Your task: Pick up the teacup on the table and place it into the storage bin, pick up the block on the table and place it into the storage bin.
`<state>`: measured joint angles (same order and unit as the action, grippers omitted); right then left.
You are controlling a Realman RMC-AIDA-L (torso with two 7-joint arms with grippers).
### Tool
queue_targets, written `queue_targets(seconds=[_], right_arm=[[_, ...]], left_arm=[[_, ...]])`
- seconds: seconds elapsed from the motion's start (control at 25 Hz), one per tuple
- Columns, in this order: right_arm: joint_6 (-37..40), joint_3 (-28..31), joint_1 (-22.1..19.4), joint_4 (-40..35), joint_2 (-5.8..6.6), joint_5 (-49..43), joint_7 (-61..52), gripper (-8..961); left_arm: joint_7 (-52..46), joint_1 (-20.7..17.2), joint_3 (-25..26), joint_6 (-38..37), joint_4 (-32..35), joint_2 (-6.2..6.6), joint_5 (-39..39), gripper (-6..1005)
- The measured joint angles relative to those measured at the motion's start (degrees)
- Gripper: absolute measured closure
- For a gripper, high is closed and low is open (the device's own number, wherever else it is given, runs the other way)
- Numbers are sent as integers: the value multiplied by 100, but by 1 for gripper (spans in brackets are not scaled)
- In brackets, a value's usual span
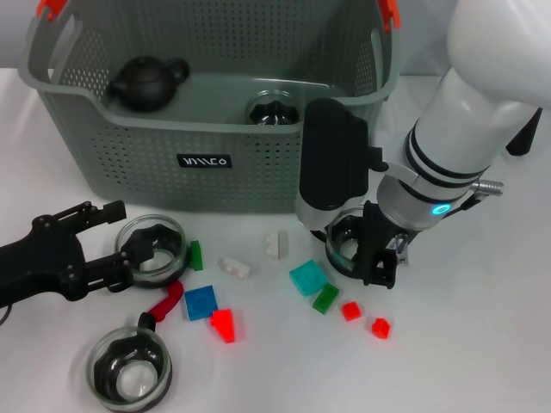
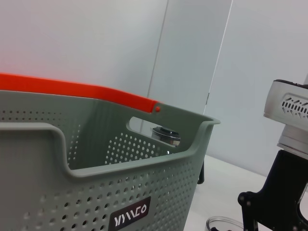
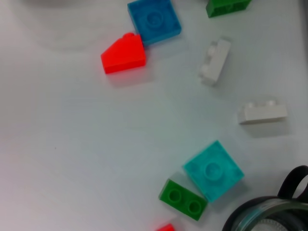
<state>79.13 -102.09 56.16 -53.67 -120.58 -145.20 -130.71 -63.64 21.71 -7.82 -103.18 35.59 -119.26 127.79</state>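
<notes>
Bin [image 1: 129, 146] sits at the back of the table [image 1: 482, 361], grey perforated, orange-red clips on the handles, black label facing me. Inside it, head view shows a black teapot [image 1: 146, 82] on my left side and a glass cup [image 1: 273, 110] nearer the middle.

My right gripper [image 1: 366, 249] is down at table level just in front of the bin's right corner, fingers closing on a glass teacup's wall. Right wrist view only catches that cup's rim in one corner; it adds detail on the blocks: cyan block [image 3: 213, 170] touching a green block [image 3: 183, 199], two white blocks [image 3: 215, 60] apart from each other, blue block [image 3: 154, 20] against a red wedge [image 3: 123, 54]. Head view also shows two small red blocks [image 1: 350, 311] near my right gripper, mostly outside the wrist frame.

My left gripper [image 1: 129, 237] is at front left, fingers spread at a second glass teacup [image 1: 151, 246] — touching or not, can't tell. A third cup [image 1: 131, 370] sits at the front edge, a red piece [image 1: 164, 303] between the two.

Left wrist view gives none of that: just the bin's front wall, label, orange handle, and my right arm's black bracket off to the side.
</notes>
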Motion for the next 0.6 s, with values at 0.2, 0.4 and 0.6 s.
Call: queue_targets(seconds=[0.2,0.4,0.6], right_arm=[[203,251,-34,-168,20,1,11,903],[848,909,-235,-750,32,12,191,904],[2045,2254,-485,-1456,48,351,810,904]], left_arm=[[0,0,0,1,0,0,0,222],[0,-1,0,3,5,8,0,222],[0,0,1,9,10,9,0,223]])
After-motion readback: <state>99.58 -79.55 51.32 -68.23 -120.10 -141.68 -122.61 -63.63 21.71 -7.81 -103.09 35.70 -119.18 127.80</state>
